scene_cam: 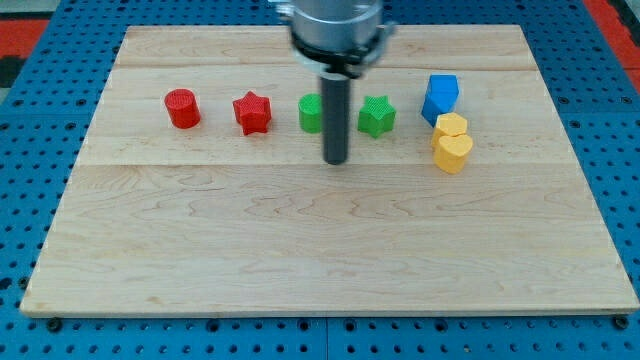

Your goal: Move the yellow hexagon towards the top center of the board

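Note:
The yellow hexagon (451,125) sits at the view's right, just below the blue block (440,97) and touching a yellow heart-shaped block (452,152) below it. My tip (335,160) rests on the board near the centre, well to the left of the yellow hexagon. The rod stands between the green round block (311,113), which it partly hides, and the green star (377,115).
A red cylinder (183,108) and a red star (252,112) stand in the same row at the view's left. The wooden board (320,250) lies on a blue pegboard surface. The arm's body (335,30) hangs over the top centre.

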{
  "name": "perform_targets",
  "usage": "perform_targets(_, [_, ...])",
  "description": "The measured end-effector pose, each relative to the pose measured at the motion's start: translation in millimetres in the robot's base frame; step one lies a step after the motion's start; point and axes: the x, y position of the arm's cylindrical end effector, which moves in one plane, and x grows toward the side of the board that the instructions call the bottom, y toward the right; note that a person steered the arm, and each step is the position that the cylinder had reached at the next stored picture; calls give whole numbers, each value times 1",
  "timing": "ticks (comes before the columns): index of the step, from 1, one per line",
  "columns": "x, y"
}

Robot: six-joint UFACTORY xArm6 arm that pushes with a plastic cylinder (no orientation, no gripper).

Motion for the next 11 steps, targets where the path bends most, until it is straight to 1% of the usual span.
perform_targets(1, [19,56])
perform_targets(2, [18,118])
perform_targets(3, [-5,153])
perform_targets(4, [-27,168])
perform_targets(5, [-47,143])
perform_targets(6, [-43,87])
perform_targets(7, [-63,32])
perform_targets(8, [-97,17])
perform_targets(9, [-117,53])
perform_targets(10, [-120,88])
perform_targets(11, [-138,64])
